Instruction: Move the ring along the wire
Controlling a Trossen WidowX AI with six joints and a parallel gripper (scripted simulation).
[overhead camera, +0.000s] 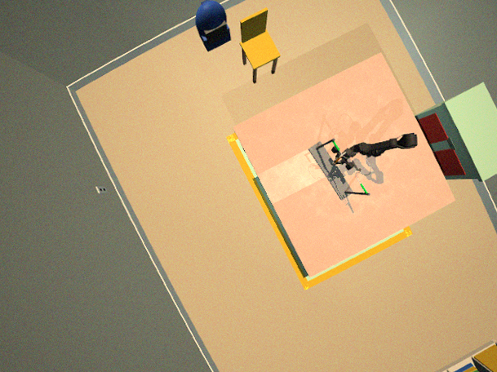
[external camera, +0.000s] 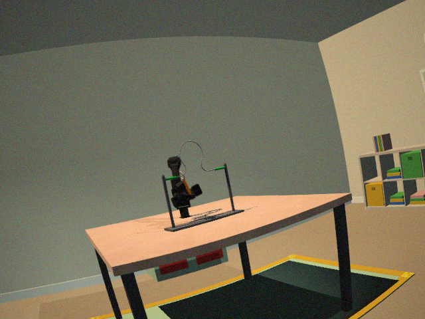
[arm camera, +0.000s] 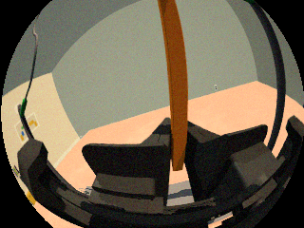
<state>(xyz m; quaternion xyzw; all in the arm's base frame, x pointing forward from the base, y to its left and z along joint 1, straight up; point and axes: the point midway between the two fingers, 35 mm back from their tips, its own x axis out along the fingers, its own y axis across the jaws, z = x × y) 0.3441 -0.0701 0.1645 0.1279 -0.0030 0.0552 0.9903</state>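
The wire stand [external camera: 206, 216] [overhead camera: 326, 168] is on the peach table [external camera: 274, 212] [overhead camera: 364, 95]. Its thin grey wire [external camera: 190, 141] arcs up between two posts. One green part [external camera: 170, 178] [overhead camera: 335, 145] is at the left post, the other green part [external camera: 218, 168] [overhead camera: 364, 188] at the right post [external camera: 229, 189]. My gripper [arm camera: 172, 121] [external camera: 184, 193] [overhead camera: 340, 157] is shut on the lower end of the orange handle [arm camera: 175, 70] [external camera: 186, 187]. The ring [external camera: 182, 170] is on top of the handle, around the wire just past the inner end of the left green part. I cannot tell whether the ring touches the wire.
The arm's base [overhead camera: 407, 140] is at the table's far side. A yellow chair [overhead camera: 258, 42] and a blue object [overhead camera: 211, 22] are on the floor beyond the table. A shelf with boxes [external camera: 394, 178] is at the right wall.
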